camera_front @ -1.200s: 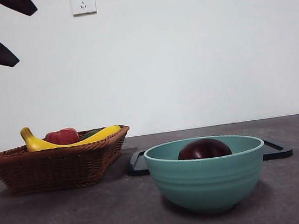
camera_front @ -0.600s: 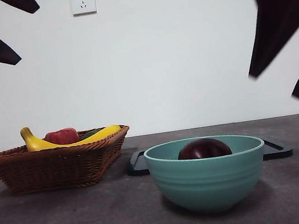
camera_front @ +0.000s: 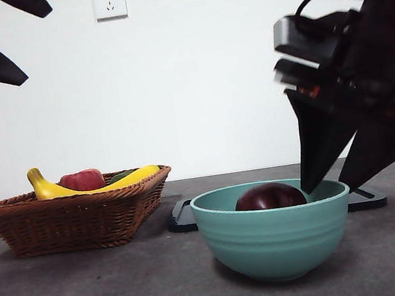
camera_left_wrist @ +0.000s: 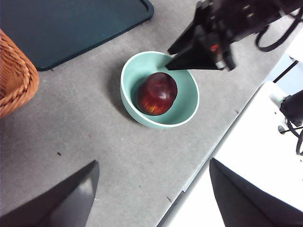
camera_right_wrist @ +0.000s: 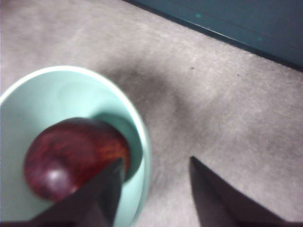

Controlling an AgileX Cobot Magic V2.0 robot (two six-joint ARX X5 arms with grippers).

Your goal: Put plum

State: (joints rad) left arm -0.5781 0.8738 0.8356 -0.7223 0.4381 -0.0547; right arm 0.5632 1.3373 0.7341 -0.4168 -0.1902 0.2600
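No readable brand or label anywhere; only a white wall socket (camera_front: 109, 1) high on the plain white wall, its small print too tiny to read. Table (camera_front: 93, 295) is grey, matte, slightly speckled; in the left wrist view its edge meets a white surface with black cables.

The plum (camera_front: 269, 197) sits inside the teal bowl (camera_front: 276, 244), dark maroon and glossy, resting on the bowl's floor. Bowl stands on the bare table, just in front of a dark tray (camera_front: 366, 198).

Right gripper (camera_front: 334, 179) is at the bowl's right rim, jaws spread apart and holding nothing; in the right wrist view one jaw tip overlaps the plum's edge over the bowl, the other is outside over the table. Whether it touches the plum can't be told. Frame is blurry there.

Left gripper (camera_left_wrist: 151, 198) hangs high up and well apart from the bowl, jaws wide, nothing in them; shows as black tips at the front view's top left corner.

Wicker basket (camera_front: 75, 217) on the left holds a yellow banana (camera_front: 96, 183) and a red fruit (camera_front: 82, 180).
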